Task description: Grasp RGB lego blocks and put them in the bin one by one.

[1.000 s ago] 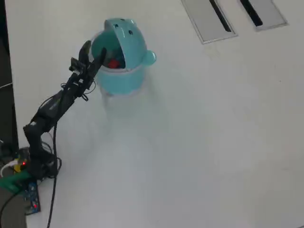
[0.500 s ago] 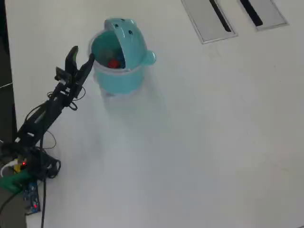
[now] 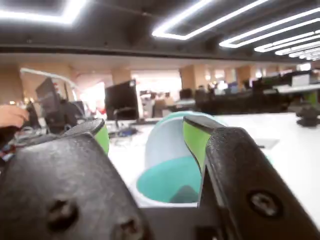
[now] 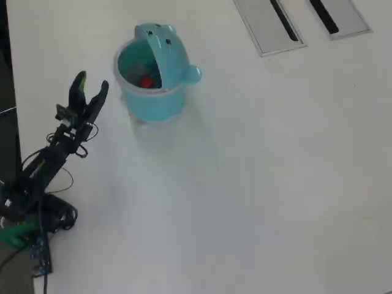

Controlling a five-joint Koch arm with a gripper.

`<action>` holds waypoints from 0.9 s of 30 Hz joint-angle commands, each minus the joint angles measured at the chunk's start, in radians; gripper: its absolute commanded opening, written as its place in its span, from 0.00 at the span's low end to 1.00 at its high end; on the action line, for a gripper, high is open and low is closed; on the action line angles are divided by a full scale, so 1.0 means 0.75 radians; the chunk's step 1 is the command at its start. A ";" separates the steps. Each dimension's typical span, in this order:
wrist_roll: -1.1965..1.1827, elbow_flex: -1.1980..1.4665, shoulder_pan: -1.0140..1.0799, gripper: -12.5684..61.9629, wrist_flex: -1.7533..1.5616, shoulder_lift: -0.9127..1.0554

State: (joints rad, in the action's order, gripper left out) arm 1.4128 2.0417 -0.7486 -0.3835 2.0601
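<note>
The turquoise bin (image 4: 153,101) stands at the upper left of the overhead view, its eared lid (image 4: 169,54) tipped open. A red lego block (image 4: 146,82) lies inside it; other blocks in there are too dim to make out. My gripper (image 4: 90,82) is open and empty, a short way left of the bin and clear of its rim. In the wrist view the bin (image 3: 172,175) fills the gap between my green-padded fingers (image 3: 192,137), with the gripper (image 3: 145,135) about half open.
Two grey slotted plates (image 4: 269,24) lie at the top right of the overhead view. The arm's base and cables (image 4: 30,220) sit at the left table edge. White tabletop stretches right of and below the bin.
The gripper has drawn back from over the bin's rim, moving left and down in the overhead view. The arm has folded toward its base. The jaws stay open.
</note>
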 commanded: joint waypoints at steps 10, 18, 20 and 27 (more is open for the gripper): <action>-0.061 0.162 0.008 0.53 -0.121 0.264; -0.205 0.272 0.100 0.53 -0.125 0.380; -0.239 0.297 0.117 0.54 -0.139 0.391; -0.309 0.454 0.186 0.56 -0.378 0.405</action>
State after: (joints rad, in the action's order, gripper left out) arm 1.1934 2.4114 -0.6259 -0.5123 2.2902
